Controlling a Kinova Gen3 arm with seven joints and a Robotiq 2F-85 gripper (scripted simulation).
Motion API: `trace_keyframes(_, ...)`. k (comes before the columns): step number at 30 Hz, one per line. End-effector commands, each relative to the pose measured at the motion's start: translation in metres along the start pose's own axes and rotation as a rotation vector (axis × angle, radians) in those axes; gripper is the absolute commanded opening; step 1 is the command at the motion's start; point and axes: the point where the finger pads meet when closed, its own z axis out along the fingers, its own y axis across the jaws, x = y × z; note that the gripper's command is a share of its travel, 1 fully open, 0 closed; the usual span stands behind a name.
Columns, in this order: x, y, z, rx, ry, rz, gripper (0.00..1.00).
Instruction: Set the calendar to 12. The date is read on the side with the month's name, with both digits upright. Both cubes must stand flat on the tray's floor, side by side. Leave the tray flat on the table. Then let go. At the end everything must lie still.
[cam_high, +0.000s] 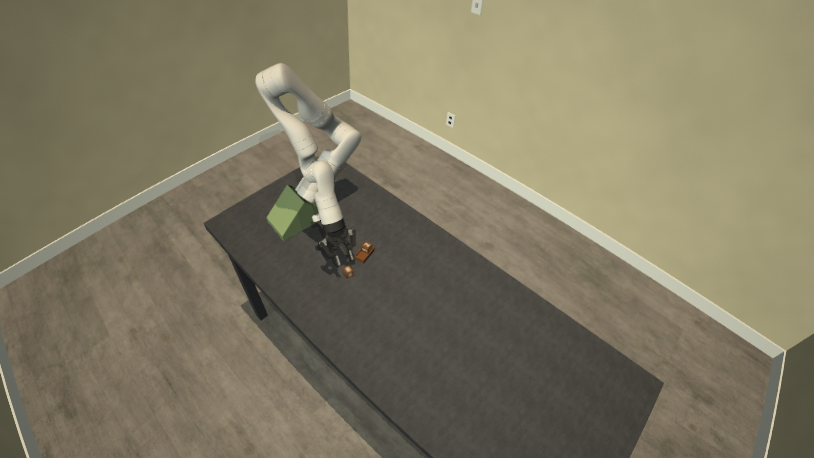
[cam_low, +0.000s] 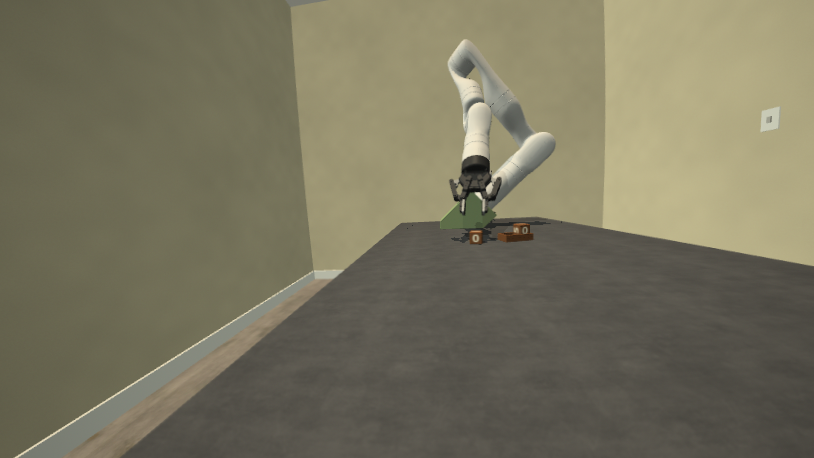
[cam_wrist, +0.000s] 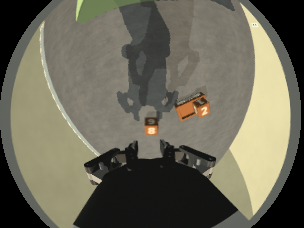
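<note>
gripper (cam_low: 474, 203) hanging half-spread and empty above loose cube (cam_low: 475, 237), lying near the bench's far end beside tray (cam_low: 515, 236); a skewed descent risks knocking the cube away.

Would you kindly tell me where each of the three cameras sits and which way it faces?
Top: high in the room, looking down on the table; whole arm and gripper show.
Exterior: low over the table's far end, facing the arm; arm and open, empty gripper show.
Wrist: on the arm's wrist, looking down past the fingers.
Shared: all three show the loose cube, the tray and the green wedge.
</note>
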Motion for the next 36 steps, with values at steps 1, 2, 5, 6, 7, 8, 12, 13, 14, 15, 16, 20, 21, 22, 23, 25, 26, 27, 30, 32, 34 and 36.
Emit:
trace_keyframes(1,0.006,0.002,0.002,-0.018,-0.028,0.026,0.46)
trace_keyframes(2,0.006,0.002,0.002,-0.018,-0.039,0.026,0.46)
trace_keyframes(5,0.006,0.003,0.002,-0.018,-0.05,0.026,0.46)
trace_keyframes(6,0.006,0.003,0.002,-0.018,-0.061,0.025,0.46)
trace_keyframes(7,0.005,0.003,0.002,-0.018,-0.073,0.025,0.46)
trace_keyframes(8,0.005,0.003,0.002,-0.018,-0.085,0.025,0.46)
trace_keyframes(12,0.001,0.004,0.0,-0.016,-0.131,0.026,0.46)
trace_keyframes(13,0.0,0.005,0.0,-0.015,-0.142,0.027,0.46)
trace_keyframes(14,-0.001,0.005,0.0,-0.015,-0.152,0.027,0.46)
trace_keyframes(15,-0.002,0.005,-0.001,-0.014,-0.162,0.028,0.46)
trace_keyframes(16,-0.003,0.005,-0.001,-0.013,-0.17,0.028,0.46)
trace_keyframes(20,-0.005,0.005,-0.003,-0.012,-0.191,0.03,0.46)
trace_keyframes(21,-0.005,0.005,-0.003,-0.012,-0.191,0.03,0.46)
trace_keyframes(22,-0.006,0.005,-0.003,-0.011,-0.196,0.03,0.46)
trace_keyframes(23,-0.006,0.006,-0.003,-0.011,-0.199,0.03,0.46)
trace_keyframes(25,-0.007,0.006,-0.003,-0.01,-0.204,0.031,0.46)
trace_keyframes(26,-0.007,0.006,-0.004,-0.01,-0.206,0.031,0.46)
trace_keyframes(27,-0.007,0.006,-0.004,-0.01,-0.206,0.031,0.46)
trace_keyframes(30,-0.007,0.006,-0.004,-0.01,-0.207,0.031,0.46)
trace_keyframes(32,-0.007,0.006,-0.004,-0.01,-0.207,0.031,0.46)
trace_keyframes(34,-0.007,0.006,-0.004,-0.01,-0.207,0.031,0.46)
trace_keyframes(36,-0.007,0.006,-0.004,-0.01,-0.207,0.031,0.46)
